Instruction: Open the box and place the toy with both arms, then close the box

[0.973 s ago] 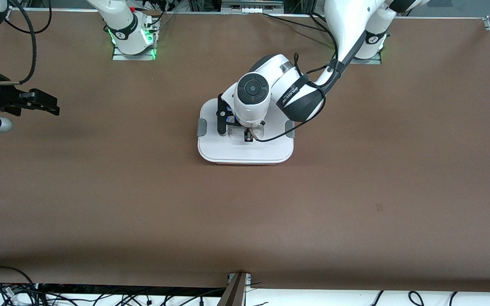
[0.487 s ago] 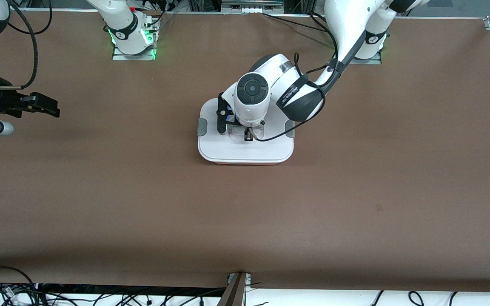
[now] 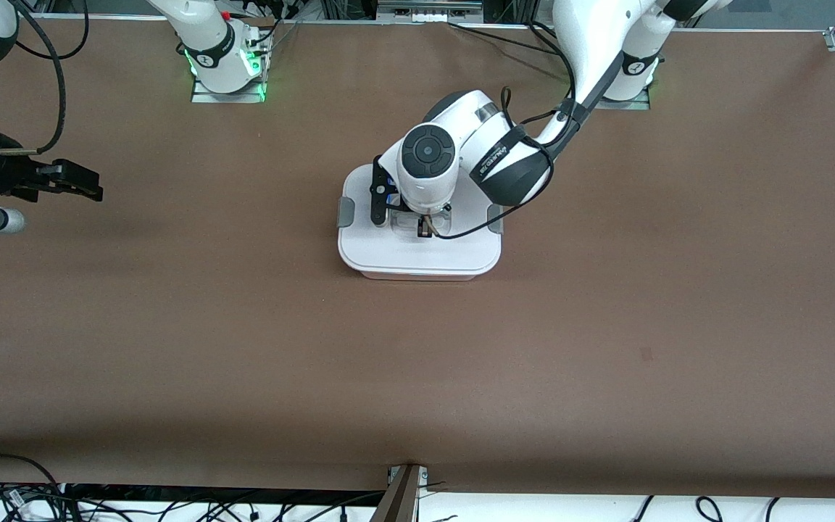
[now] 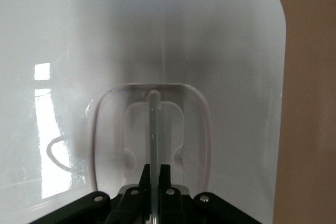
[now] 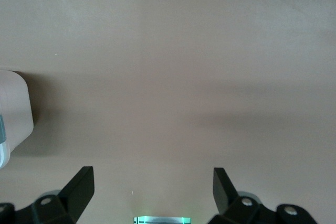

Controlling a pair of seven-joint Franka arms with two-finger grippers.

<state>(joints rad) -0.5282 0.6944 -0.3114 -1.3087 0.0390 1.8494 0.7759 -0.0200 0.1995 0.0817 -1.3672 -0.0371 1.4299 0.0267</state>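
Note:
The box (image 3: 417, 254) stands mid-table with its white lid (image 3: 388, 254) on it and grey clips (image 3: 345, 214) at both ends. My left gripper (image 3: 425, 228) is down on the middle of the lid. In the left wrist view the left gripper (image 4: 155, 167) is shut on the clear handle (image 4: 154, 124) in the recess of the lid (image 4: 220, 51). My right gripper (image 3: 88, 190) hangs open and empty over bare table toward the right arm's end. It also shows open in the right wrist view (image 5: 152, 179). The toy is out of view.
The brown table (image 3: 606, 326) is bare around the box. One corner of the box (image 5: 13, 108) shows in the right wrist view. Cables lie along the table's near edge (image 3: 171, 507).
The left wrist has shifted slightly toward the robots' bases, still shut on the handle. The right gripper has drifted slightly the other way.

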